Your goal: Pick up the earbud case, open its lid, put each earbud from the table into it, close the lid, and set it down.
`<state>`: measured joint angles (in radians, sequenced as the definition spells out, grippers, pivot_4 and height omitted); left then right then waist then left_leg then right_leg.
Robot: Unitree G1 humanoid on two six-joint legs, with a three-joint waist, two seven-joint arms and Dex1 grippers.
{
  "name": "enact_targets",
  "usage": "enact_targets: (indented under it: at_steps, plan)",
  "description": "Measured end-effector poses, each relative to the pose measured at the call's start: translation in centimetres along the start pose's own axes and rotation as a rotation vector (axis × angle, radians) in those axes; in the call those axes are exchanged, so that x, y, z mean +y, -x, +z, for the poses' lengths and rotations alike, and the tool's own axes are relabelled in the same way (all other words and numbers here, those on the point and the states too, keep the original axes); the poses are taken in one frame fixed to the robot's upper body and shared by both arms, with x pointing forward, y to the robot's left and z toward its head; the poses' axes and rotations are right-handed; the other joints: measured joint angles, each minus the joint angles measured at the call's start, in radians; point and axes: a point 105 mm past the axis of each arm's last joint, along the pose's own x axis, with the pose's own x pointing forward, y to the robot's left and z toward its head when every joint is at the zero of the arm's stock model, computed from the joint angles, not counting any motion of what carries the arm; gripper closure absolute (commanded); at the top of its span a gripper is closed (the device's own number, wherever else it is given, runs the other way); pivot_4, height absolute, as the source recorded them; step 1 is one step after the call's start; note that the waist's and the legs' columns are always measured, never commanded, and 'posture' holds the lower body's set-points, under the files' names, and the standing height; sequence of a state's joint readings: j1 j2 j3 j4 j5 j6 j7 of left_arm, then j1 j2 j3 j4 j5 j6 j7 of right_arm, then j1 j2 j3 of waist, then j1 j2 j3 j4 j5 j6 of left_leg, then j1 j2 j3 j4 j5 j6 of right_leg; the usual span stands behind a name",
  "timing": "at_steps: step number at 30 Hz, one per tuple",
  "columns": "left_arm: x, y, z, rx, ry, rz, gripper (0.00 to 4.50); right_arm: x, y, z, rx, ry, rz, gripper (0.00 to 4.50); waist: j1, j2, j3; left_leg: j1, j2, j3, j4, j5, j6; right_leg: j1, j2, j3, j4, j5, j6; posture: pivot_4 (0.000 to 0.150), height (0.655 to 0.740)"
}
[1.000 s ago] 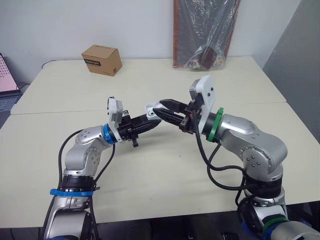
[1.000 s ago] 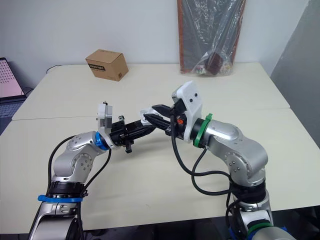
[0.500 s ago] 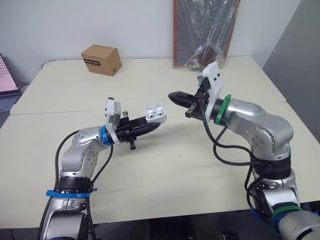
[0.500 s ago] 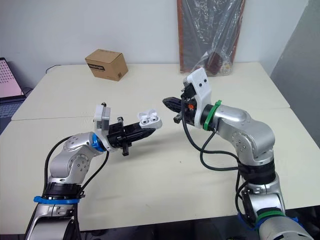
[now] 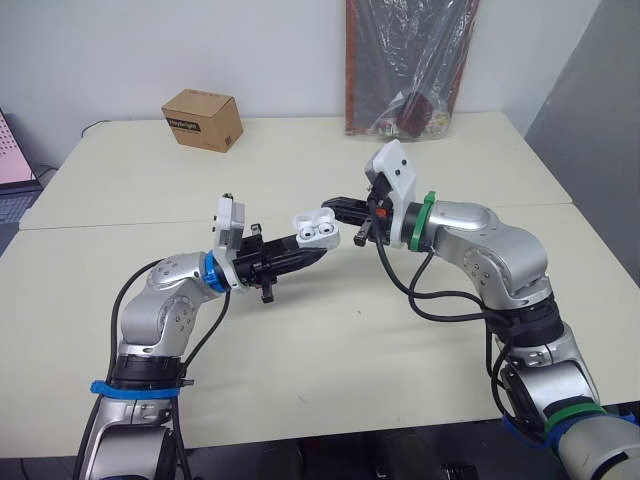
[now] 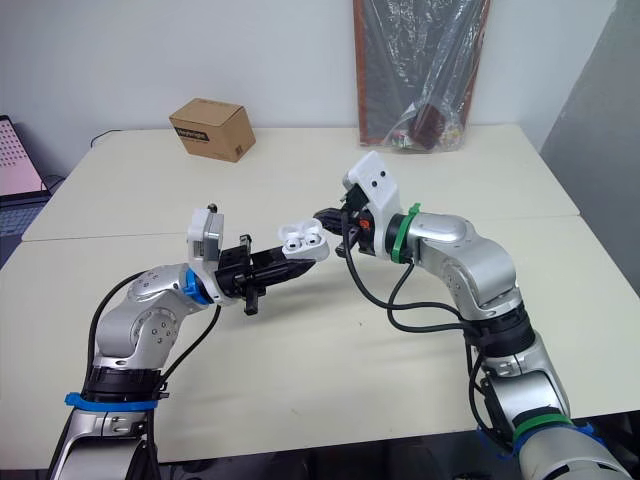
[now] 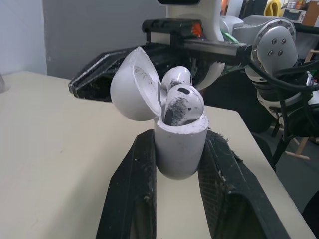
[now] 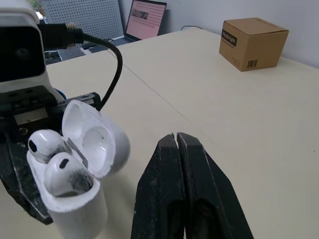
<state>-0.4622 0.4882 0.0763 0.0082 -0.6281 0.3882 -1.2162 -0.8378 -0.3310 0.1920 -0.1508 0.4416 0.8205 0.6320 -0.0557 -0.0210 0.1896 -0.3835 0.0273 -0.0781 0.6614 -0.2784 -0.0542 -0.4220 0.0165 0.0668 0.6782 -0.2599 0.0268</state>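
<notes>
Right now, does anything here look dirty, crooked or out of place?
Only grime: dark smudges mark the earbuds and the open lid of the earbud case held in the left hand. Both earbuds sit in it. The right hand, shut, hovers beside it. Nothing else stands out.

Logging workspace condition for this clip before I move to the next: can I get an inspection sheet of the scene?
Surface: cream table, seam across the middle.
Job's things: earbud case held above the table, lid open, both earbuds seated inside.
Clutter: cardboard box at the far left; plastic-wrapped bundle against the back wall.
Grippers: left gripper shut on the case; right gripper shut, holding nothing, near the lid.
Cables: black cables looped along both forearms.
Surroundings: laptop beyond the table's left edge.
</notes>
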Motion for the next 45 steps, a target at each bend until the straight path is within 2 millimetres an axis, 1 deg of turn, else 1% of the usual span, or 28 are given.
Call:
enact_targets:
  at_steps: [3, 6, 9, 11, 17, 22, 27, 32, 38, 40, 45]
  plan:
    - [0.0, 0.0, 0.0, 0.000, 0.000, 0.000, 3.74, 0.2, 0.0, 0.1, -0.002, 0.005, 0.007, 4.45, 0.000, 0.000, 0.000, 0.000, 0.000, 0.000, 0.000, 0.000, 0.000, 0.000, 0.000, 0.000, 0.000, 0.000, 0.000, 0.150, 0.7400]
    - [0.0, 0.0, 0.0, 0.000, 0.003, 0.000, 3.74, 1.0, 0.1, 0.5, -0.007, 0.026, 0.027, 4.45, 0.000, 0.000, 0.000, 0.000, 0.000, 0.000, 0.000, 0.000, 0.000, 0.000, 0.000, 0.000, 0.000, 0.000, 0.000, 0.150, 0.7400]
    - [0.2, 0.1, -0.1, -0.001, 0.011, 0.006, 3.74, 1.6, 0.4, 0.2, 0.002, 0.020, 0.036, 4.45, 0.001, 0.000, 0.000, 0.000, 0.000, 0.000, 0.000, 0.000, 0.000, 0.000, 0.000, 0.000, 0.000, 0.000, 0.000, 0.150, 0.7400]
    - [0.3, 0.2, -0.3, -0.001, 0.019, 0.007, 3.74, 1.7, 0.5, -0.2, 0.017, 0.009, 0.034, 4.45, 0.000, 0.000, 0.000, 0.000, 0.000, 0.000, 0.000, 0.000, 0.000, 0.000, 0.000, 0.000, 0.000, 0.000, 0.000, 0.150, 0.7400]
    - [0.4, 0.2, -0.2, -0.003, 0.022, -0.001, 3.74, 2.1, 0.9, -0.2, 0.029, 0.016, 0.030, 4.45, 0.000, 0.000, 0.000, 0.000, 0.000, 0.000, 0.000, 0.000, 0.000, 0.000, 0.000, 0.000, 0.000, 0.000, 0.000, 0.150, 0.7400]
    - [0.7, 0.1, -0.1, -0.008, 0.025, 0.002, 3.74, 2.0, 1.2, -0.7, 0.041, 0.005, 0.012, 4.45, 0.000, 0.000, 0.000, 0.000, 0.000, 0.000, 0.000, 0.000, 0.000, 0.000, 0.000, 0.000, 0.000, 0.000, 0.000, 0.150, 0.7400]
    - [0.9, 0.2, 0.0, -0.017, 0.047, 0.007, 3.74, 1.9, 1.4, -0.6, 0.035, 0.008, 0.006, 4.45, 0.000, 0.000, 0.000, 0.000, 0.000, 0.000, 0.000, 0.000, 0.000, 0.000, 0.000, 0.000, 0.000, 0.000, 0.000, 0.150, 0.7400]
    - [0.7, 0.4, -0.1, -0.005, 0.084, -0.009, 3.74, 1.7, 1.0, -0.5, 0.021, 0.026, -0.012, 4.45, -0.001, 0.000, 0.000, 0.000, 0.000, 0.000, 0.000, 0.000, 0.000, 0.000, 0.000, 0.000, 0.000, 0.000, 0.000, 0.150, 0.7400]
    - [0.0, 0.9, -1.0, 0.039, 0.149, -0.023, 3.74, 1.5, 0.3, 0.2, -0.002, 0.045, -0.011, 4.45, -0.001, 0.000, 0.000, 0.000, 0.000, 0.000, 0.000, 0.000, 0.000, 0.000, 0.000, 0.000, 0.000, 0.000, 0.000, 0.150, 0.7400]
    - [0.0, 0.9, -0.9, 0.040, 0.150, -0.025, 3.74, 1.8, 0.0, 0.6, -0.012, 0.058, 0.005, 4.45, -0.001, 0.000, 0.000, 0.000, 0.000, 0.000, 0.000, 0.000, 0.000, 0.000, 0.000, 0.000, 0.000, 0.000, 0.000, 0.150, 0.7400]
    - [0.0, 0.9, -0.9, 0.040, 0.152, -0.026, 3.74, 2.2, -0.1, 0.5, -0.005, 0.064, 0.025, 4.45, -0.001, 0.000, 0.000, 0.000, 0.000, 0.000, 0.000, 0.000, 0.000, 0.000, 0.000, 0.000, 0.000, 0.000, 0.000, 0.150, 0.7400]
